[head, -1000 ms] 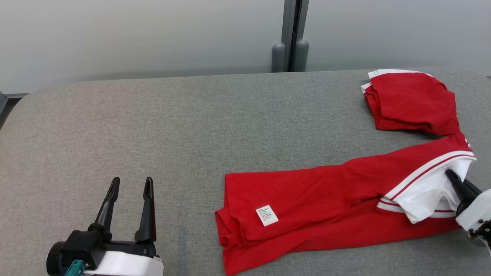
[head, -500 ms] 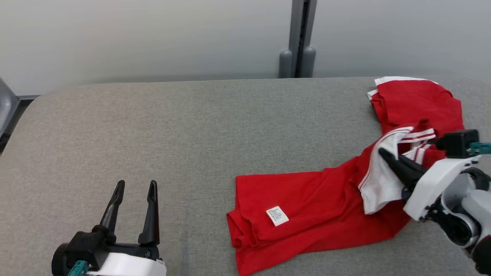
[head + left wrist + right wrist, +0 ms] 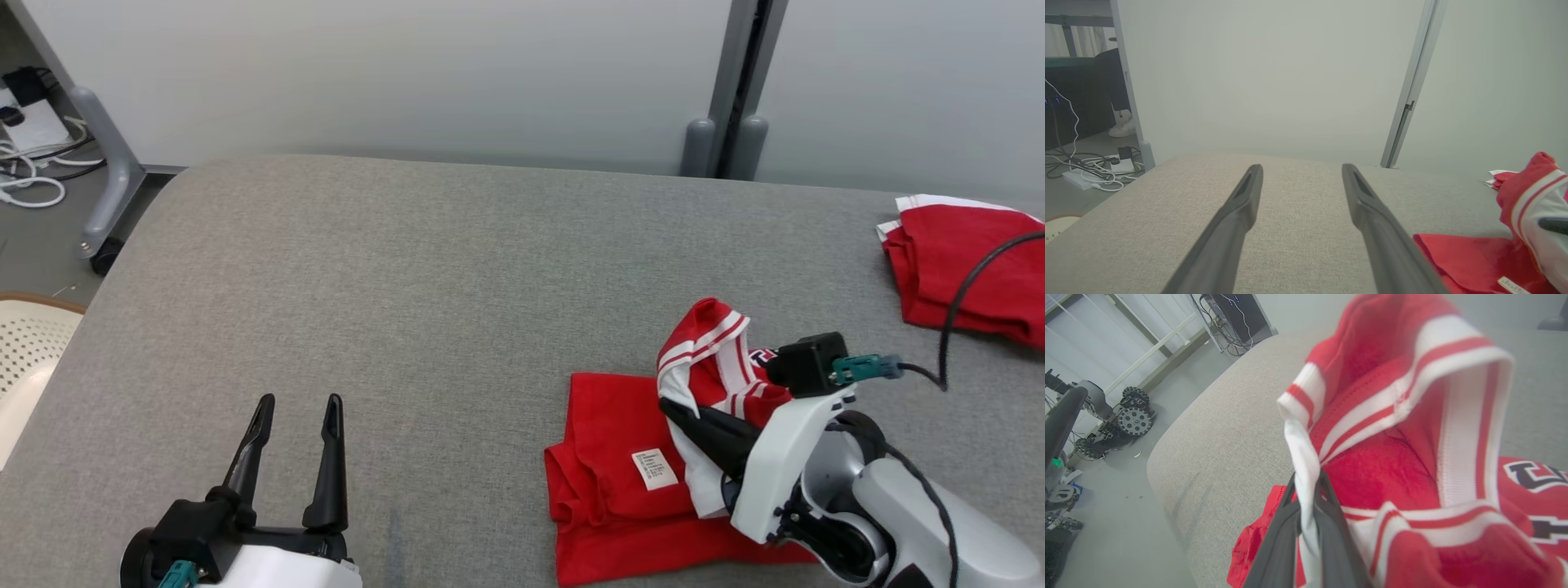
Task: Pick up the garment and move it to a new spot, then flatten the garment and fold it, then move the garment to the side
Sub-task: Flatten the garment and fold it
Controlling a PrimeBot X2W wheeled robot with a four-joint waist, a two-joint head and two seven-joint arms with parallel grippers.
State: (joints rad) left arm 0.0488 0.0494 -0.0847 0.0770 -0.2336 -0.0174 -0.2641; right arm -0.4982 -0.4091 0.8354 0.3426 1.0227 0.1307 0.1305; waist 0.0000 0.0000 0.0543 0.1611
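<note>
Noting our right gripper [image 3: 1306, 482] pinched on the garment [image 3: 604, 425] at its white edge, raised above its red body on the surface [image 3: 408, 286]; left gripper [image 3: 298, 402] spread, well apart.

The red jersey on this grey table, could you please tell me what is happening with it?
The right gripper is shut on the white striped trim of the red jersey, holding that end raised over the rest, which lies on the grey table. The left gripper hangs open over the table's near left. Another red garment lies at the far right.
</note>
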